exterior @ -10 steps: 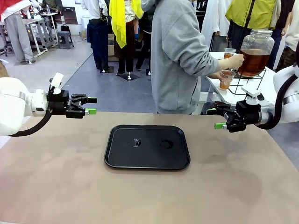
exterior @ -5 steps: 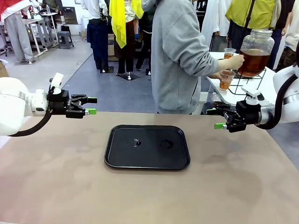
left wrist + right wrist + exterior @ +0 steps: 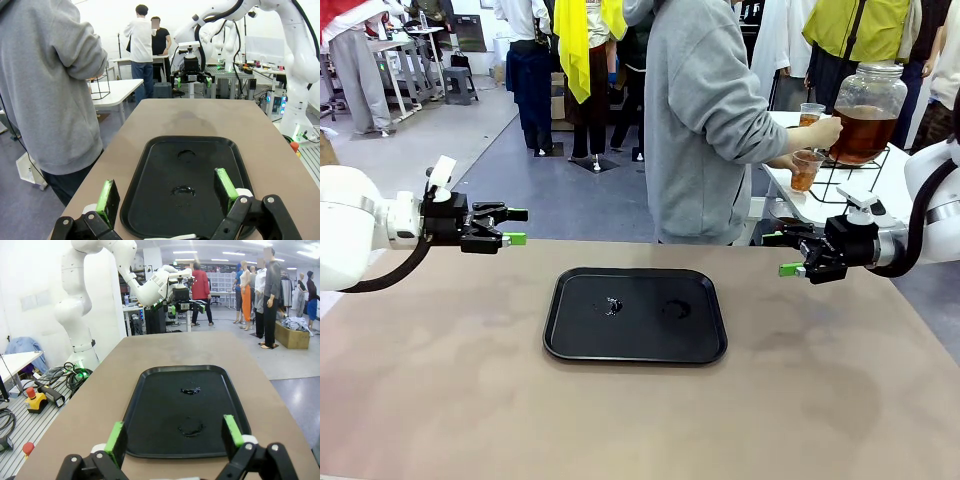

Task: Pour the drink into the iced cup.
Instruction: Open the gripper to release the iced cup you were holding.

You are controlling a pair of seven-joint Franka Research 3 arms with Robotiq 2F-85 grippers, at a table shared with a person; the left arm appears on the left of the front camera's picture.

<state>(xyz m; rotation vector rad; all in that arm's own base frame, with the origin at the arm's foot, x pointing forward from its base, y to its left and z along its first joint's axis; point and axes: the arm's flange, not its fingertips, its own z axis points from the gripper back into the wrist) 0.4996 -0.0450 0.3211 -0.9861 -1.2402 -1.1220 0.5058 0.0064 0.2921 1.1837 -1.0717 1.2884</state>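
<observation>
On the near tabletop (image 3: 440,400) we see a black tray (image 3: 570,335) lying bare but for two small wet patches, with no cup on it yet. Above the tabletop's left edge our left claw (image 3: 516,227) hangs with its green-padded fingers spread and nothing between them; above the right edge our right claw (image 3: 786,254) hangs the same way, spread and empty, both pointing inward over the tray. Beyond the tabletop a person in a grey hoodie (image 3: 705,120) stands turned to the far right, one hand (image 3: 823,131) at the base of a big glass jar (image 3: 868,110) on a wire stand. The drink (image 3: 863,133), amber and tea-like, fills roughly the lower half of that jar. The other hand holds a clear cup (image 3: 806,168) beneath it, amber at the bottom. We judge the pour to be under way and in the person's hands; filling and delivery remain, and our arms have no part so far.
</observation>
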